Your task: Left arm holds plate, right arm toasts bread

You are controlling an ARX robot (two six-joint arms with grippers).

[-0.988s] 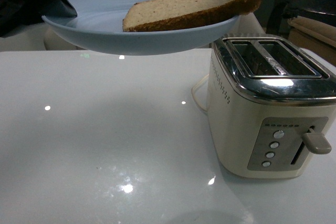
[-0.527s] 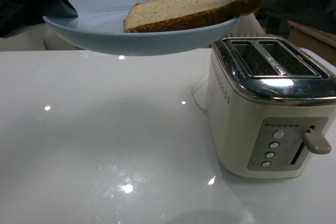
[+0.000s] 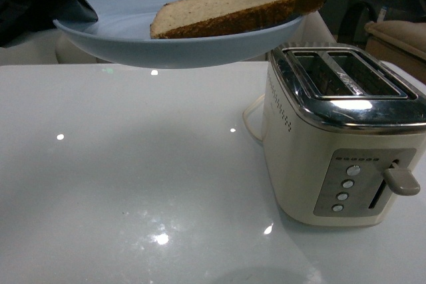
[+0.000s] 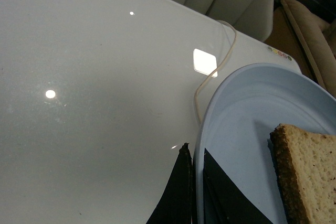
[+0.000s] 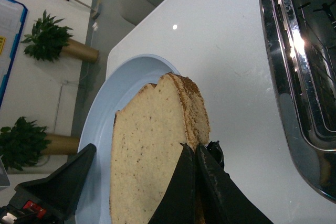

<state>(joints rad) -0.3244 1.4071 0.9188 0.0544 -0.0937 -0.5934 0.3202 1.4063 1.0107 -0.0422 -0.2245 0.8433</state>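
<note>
Left end effector [image 4: 195,149] clamps round pale-blue plate [image 3: 166,48]; right end effector [image 5: 193,148] pinches brown-crusted bread slice [image 3: 233,8]; loading empty cream toaster [image 3: 313,144] remains.

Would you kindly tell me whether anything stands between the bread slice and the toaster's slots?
Nothing visible does. The light-brown slice of bread, pinched at its crust by the right pincer, lies on the pale-blue round plate, higher than the cream toaster, whose two chrome-rimmed slots look open and empty.

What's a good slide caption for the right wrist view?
Right gripper pinches the bread by its crust over the plate, empty toaster alongside.
</note>
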